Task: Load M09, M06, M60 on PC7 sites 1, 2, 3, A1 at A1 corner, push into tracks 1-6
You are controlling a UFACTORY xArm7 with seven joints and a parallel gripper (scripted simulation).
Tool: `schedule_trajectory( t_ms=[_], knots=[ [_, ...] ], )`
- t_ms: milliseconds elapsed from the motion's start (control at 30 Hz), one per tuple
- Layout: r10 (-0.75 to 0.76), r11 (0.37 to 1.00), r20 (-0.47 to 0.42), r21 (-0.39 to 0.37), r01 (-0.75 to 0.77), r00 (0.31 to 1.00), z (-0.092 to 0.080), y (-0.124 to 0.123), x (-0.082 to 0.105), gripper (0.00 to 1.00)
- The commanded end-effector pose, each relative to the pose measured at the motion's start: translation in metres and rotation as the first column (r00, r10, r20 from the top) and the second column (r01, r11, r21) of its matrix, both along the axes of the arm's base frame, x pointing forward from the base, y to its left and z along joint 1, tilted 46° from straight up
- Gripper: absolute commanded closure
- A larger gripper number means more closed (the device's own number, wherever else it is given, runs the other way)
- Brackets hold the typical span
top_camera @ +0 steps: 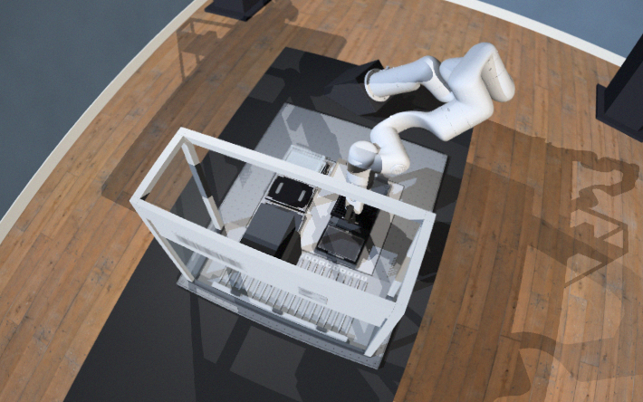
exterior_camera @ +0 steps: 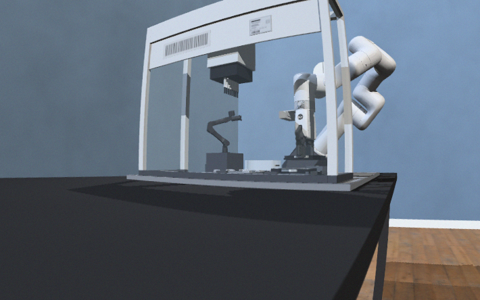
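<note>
The white arm's claw (top_camera: 353,212) is clamped on a dark well plate (top_camera: 350,208), low over the black plate carrier (top_camera: 340,244), at six o'clock of the arm's wrist.

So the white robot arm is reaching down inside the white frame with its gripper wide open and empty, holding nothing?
Not empty. The white robot arm does reach down inside the white frame, but its gripper is closed on a dark plate, low over the deck; the exterior view shows it.
</note>
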State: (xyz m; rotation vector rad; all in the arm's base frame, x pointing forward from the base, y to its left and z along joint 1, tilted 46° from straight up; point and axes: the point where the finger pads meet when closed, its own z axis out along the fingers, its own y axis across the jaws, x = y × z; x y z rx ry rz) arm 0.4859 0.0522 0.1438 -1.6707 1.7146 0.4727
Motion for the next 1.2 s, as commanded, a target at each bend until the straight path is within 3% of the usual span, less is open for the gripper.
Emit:
schedule_trajectory(
  t_ms=[0, 500, 1167],
  knots=[
    [-0.004, 1.000, 0.003, -0.001, 0.004, 1.000, -0.003, 0.002, 0.002, 1.00],
    [-0.004, 1.000, 0.003, -0.001, 0.004, 1.000, -0.018, 0.017, 0.007, 1.00],
    [-0.004, 1.000, 0.003, -0.001, 0.004, 1.000, -0.018, 0.017, 0.007, 1.00]
  ],
)
